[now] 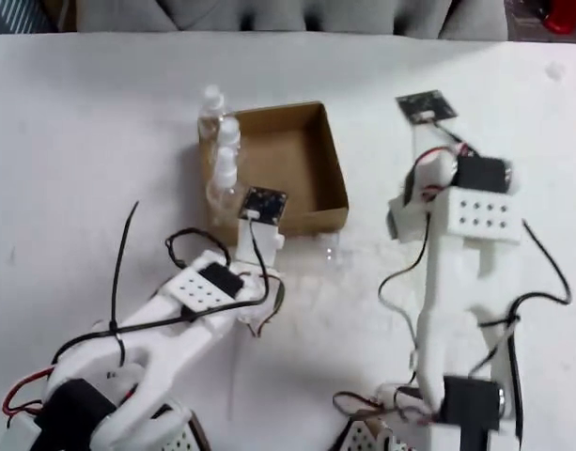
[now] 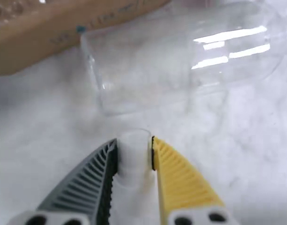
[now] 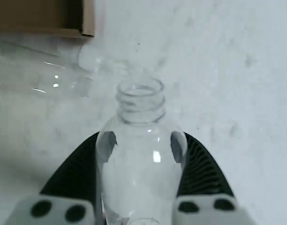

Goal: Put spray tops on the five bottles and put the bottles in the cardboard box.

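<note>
My left gripper (image 2: 134, 154) is shut on a white spray top (image 2: 133, 161), held just above the table. Right in front of it a clear bottle (image 2: 180, 61) lies on its side along the cardboard box's near wall (image 2: 63, 23). My right gripper (image 3: 140, 159) is shut on a second clear bottle (image 3: 139, 164), whose open threaded neck (image 3: 140, 98) has no top. In the high view the cardboard box (image 1: 336, 178) sits at mid-table. A row of bottles with white spray tops (image 1: 222, 146) lines its left side.
The lying bottle (image 1: 330, 249) rests between the two arms, just before the box. The left arm (image 1: 189, 301) comes in from the lower left. The right arm (image 1: 457, 244) stands right of the box. White table stretches to either side.
</note>
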